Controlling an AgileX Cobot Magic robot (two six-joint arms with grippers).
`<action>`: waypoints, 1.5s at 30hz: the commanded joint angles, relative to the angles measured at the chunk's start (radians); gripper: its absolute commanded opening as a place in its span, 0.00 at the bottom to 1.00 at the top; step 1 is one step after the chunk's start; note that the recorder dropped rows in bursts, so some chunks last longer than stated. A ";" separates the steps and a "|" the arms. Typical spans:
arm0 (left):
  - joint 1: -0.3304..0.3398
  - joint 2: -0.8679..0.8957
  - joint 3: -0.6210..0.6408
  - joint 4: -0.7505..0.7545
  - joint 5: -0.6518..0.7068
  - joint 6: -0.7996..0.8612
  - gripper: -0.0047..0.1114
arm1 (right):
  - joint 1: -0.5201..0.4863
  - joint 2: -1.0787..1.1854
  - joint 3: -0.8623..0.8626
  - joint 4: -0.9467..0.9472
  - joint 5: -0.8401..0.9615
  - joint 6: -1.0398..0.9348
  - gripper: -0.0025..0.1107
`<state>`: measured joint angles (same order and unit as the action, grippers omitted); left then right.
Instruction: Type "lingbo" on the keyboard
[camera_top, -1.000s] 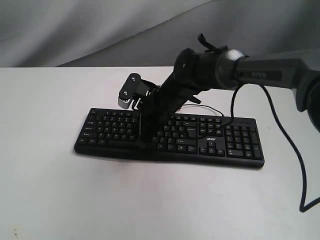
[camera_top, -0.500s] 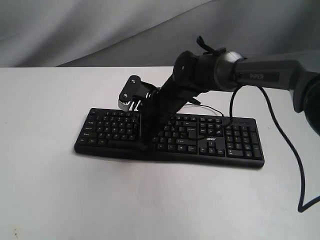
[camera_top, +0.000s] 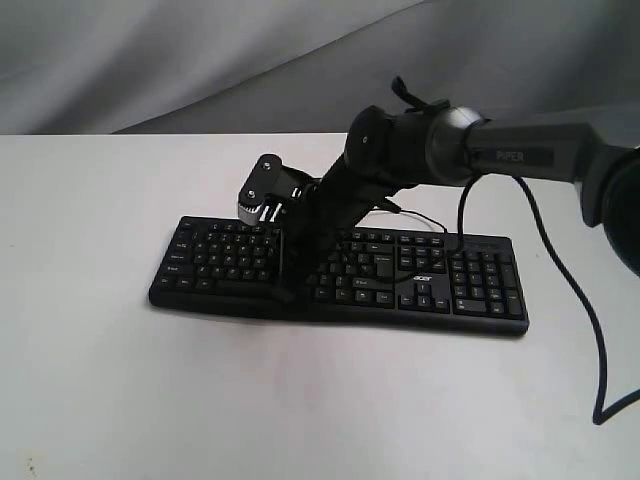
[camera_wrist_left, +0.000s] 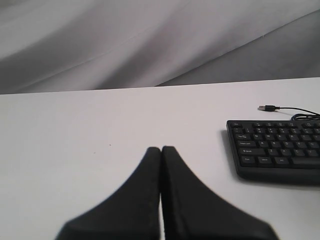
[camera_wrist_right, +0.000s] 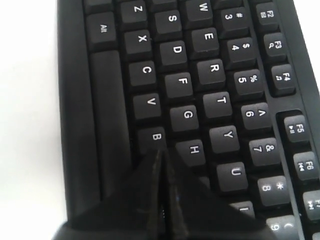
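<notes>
Under the tip of the right gripper (camera_wrist_right: 161, 155) lay the keyboard (camera_top: 440, 285), flat on a white table (camera_top: 120, 380). The two black fingers of this gripper were pressed together with no gap, holding nothing, and they made one narrow wedge. Its point stood at the edge of the B key (camera_wrist_right: 156, 136), just beside the H key (camera_wrist_right: 192, 149). Whether it pressed a key down, I cannot tell. The long space bar (camera_wrist_right: 107, 115) ran close along one side of the fingers.

The long axis of the keyboard followed roughly the direction of these fingers. They slanted down from the dark arm (camera_top: 520, 155) and pointed toward the letter end, while the number pad (camera_top: 485, 285) lay behind the gripper, nearer to the base of the arm. The body was matte black plastic, long and low. Its keys were square with rounded corners and white legends, and a small white logo (camera_top: 421, 268) sat beside the number pad.

The left gripper (camera_wrist_left: 161, 152) was closed too, its smooth dark fingers touching along their whole length, empty, over bare table. The letter end of the keyboard lay ahead of it and to one side, well apart. Beyond that end a thin black cable (camera_wrist_left: 300, 111) finished in a USB plug (camera_wrist_left: 267, 107), loose on the table. The table was smooth and dull, and behind it hung a grey, softly folded cloth (camera_top: 200, 60).
</notes>
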<state>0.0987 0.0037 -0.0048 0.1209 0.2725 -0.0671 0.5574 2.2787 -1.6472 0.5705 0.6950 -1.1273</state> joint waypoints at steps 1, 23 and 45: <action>0.001 -0.004 0.005 -0.004 -0.007 -0.002 0.04 | 0.002 -0.004 -0.006 -0.002 -0.008 -0.003 0.02; 0.001 -0.004 0.005 -0.004 -0.007 -0.002 0.04 | 0.002 -0.027 -0.006 -0.002 -0.037 -0.010 0.02; 0.001 -0.004 0.005 -0.004 -0.007 -0.002 0.04 | 0.022 0.086 -0.198 -0.011 0.051 0.036 0.02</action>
<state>0.0987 0.0037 -0.0048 0.1209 0.2725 -0.0671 0.5789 2.3693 -1.8343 0.5679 0.7604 -1.0965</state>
